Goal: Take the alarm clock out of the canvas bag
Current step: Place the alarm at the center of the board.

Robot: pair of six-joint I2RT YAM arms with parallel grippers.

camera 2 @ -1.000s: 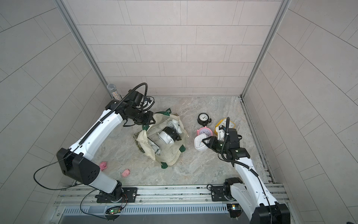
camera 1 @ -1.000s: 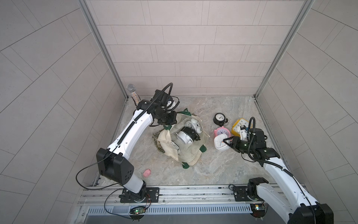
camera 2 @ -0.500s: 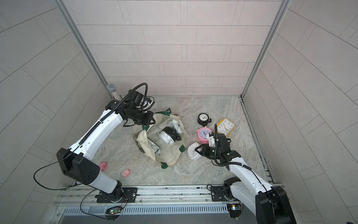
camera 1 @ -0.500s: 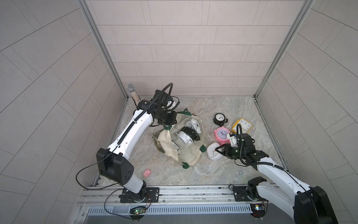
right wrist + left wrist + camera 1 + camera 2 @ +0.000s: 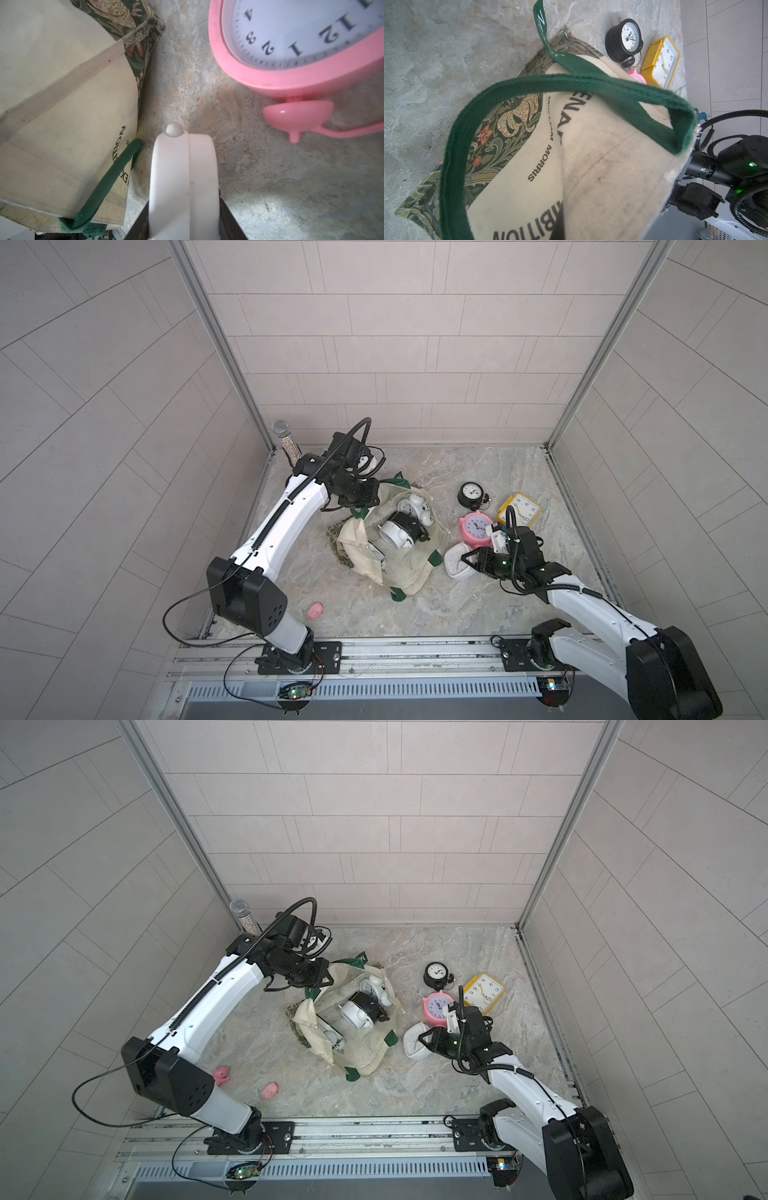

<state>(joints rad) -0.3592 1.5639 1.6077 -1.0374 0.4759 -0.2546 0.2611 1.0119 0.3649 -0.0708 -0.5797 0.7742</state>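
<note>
Setting down looks the step: right gripper [image 5: 468, 565] clamps the small white plastic alarm clock [image 5: 456, 568] beside the cream canvas bag [image 5: 409, 572], whose rim left gripper [image 5: 368, 498] pinches; next, release.

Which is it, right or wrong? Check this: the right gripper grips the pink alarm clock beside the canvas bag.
Wrong clock. The right gripper grips the white alarm clock beside the canvas bag; the pink alarm clock lies free, as the right wrist view shows.
</note>
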